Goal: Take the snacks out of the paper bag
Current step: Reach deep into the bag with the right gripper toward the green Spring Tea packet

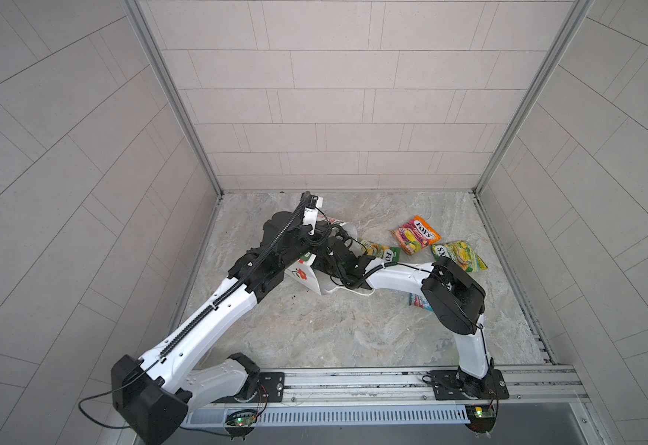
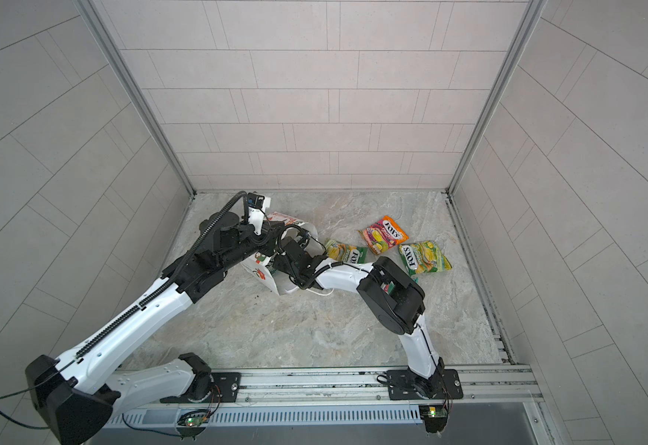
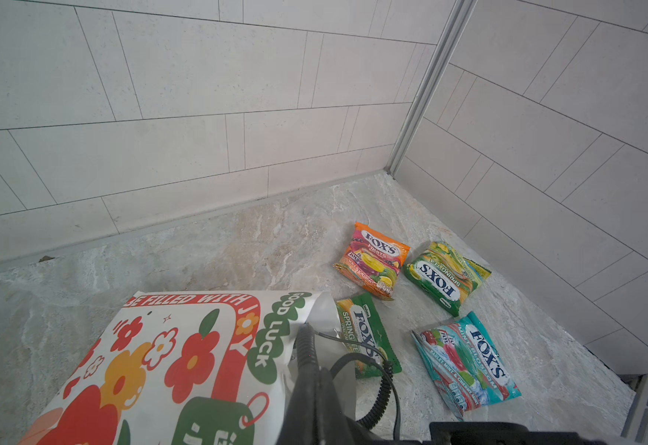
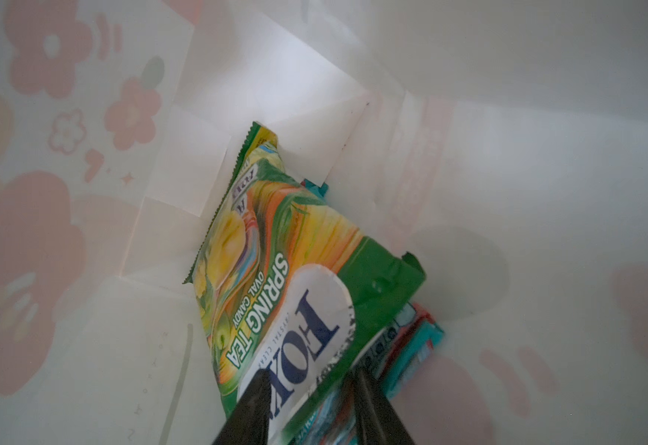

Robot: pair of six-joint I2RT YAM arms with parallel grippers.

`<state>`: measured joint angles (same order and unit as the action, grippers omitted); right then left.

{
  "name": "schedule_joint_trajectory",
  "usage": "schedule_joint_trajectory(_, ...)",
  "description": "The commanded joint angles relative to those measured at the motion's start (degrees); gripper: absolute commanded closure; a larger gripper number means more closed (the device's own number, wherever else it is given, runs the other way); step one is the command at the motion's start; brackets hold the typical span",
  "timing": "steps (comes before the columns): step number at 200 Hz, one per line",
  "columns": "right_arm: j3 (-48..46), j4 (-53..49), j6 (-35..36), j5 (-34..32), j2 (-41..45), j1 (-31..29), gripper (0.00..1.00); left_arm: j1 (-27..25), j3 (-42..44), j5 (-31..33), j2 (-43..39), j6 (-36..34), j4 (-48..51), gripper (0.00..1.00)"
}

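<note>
Marble tabletop (image 1: 314,327) in a tiled booth: the paper bag (image 1: 307,275) lies on its side left of centre, the left gripper (image 1: 314,231) closed at its far edge. The right gripper (image 4: 308,373) reaches inside, jaws apart over a green pouch (image 4: 295,250) atop a teal pouch (image 4: 422,343); four more snacks (image 3: 372,262) lie to the right

Paper bag (image 4: 545,154) walls crowd the jaws (2 snacks (image 4: 276,269) block its bottom).

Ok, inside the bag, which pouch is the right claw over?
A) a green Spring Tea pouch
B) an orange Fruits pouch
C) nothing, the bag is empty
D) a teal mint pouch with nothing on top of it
A: in the right wrist view the right claw, jaws apart, sits over the green Spring Tea pouch, which lies on a teal pouch inside the paper bag.
</note>
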<state>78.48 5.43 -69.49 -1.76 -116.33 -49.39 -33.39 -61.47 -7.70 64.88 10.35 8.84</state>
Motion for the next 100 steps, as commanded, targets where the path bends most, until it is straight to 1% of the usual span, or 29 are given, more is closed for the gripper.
schedule_joint_trajectory(1, 1.83, 0.05, -1.9, -0.8, -2.26, -0.1, 0.63, 0.08, 0.81, -1.16, -1.16, 0.8, -1.79, 1.0)
schedule_joint_trajectory(24, 3.2, -1.6, -3.37, -1.61, -3.27, -0.1, 0.63, 0.06, 0.91, -1.35, -1.25, 1.1, -2.04, 1.0)
schedule_joint_trajectory(43, 2.82, -0.24, -4.15, -2.67, -3.59, -0.1, 0.63, 0.08, 1.09, -1.43, -1.38, 1.3, -2.25, 1.0)
schedule_joint_trajectory(67, 4.75, -0.07, -4.46, -1.89, -5.15, 0.15, 0.63, 0.08, 1.02, -1.9, -1.43, 1.43, -2.58, 1.0)
schedule_joint_trajectory(76, 5.1, 1.47, -4.66, -1.59, -5.9, 0.25, 0.63, 0.09, 1.09, -2.14, -1.49, 1.27, -2.6, 1.0)
schedule_joint_trajectory(92, 4.9, 5.15, -5.4, -0.7, -7.04, 0.54, 0.65, 0.08, 1.07, -1.49, -1.77, 1.06, -2.34, 1.0)
schedule_joint_trajectory(100, 4.76, 7.64, -5.37, 0.74, -7.75, 0.88, 0.7, 0.08, 1.17, -1.31, -1.86, 1.06, -2.37, 1.0)
